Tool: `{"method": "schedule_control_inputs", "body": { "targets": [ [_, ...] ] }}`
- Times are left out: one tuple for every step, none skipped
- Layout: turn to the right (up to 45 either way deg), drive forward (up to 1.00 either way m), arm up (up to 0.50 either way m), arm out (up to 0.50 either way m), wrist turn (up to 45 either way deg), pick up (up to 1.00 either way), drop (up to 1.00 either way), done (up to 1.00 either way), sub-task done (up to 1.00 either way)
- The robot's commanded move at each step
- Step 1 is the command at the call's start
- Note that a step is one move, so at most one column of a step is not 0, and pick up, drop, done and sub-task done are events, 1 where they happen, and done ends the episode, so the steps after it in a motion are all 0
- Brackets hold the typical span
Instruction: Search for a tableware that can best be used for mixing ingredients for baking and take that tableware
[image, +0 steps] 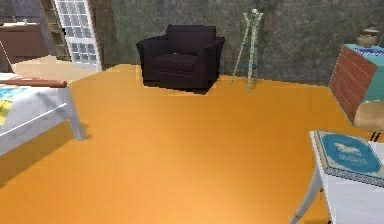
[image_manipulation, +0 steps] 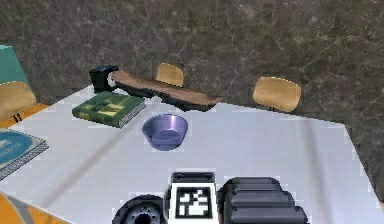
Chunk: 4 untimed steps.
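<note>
- Gripper (image_manipulation: 140, 212) at the white table's (image_manipulation: 290, 145) near edge; fingers' state, any load: cannot tell.
- Purple bowl (image_manipulation: 166, 130) mid-table in the arm side view.
- Forward view: black armchair (image: 180, 58).

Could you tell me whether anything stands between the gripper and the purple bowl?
Nothing visible does: only bare white tabletop lies between the gripper and the purple bowl; the green book lies off to the left.

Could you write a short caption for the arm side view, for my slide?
A purple bowl stands on a white table, near a green book.
</note>
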Motion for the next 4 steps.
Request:
{"method": "schedule_control_inputs", "body": {
  "targets": [
    [0.0, 0.00, 0.00, 0.42, 0.0, 0.00, 0.00, 0.00, 0.00],
    [0.0, 0.00, 0.00, 0.00, 45.0, 0.00, 0.00, 0.00, 0.00],
    [0.0, 0.00, 0.00, 0.00, 45.0, 0.00, 0.00, 0.00, 0.00],
    [0.0, 0.00, 0.00, 0.00, 45.0, 0.00, 0.00, 0.00, 0.00]
  ]
}}
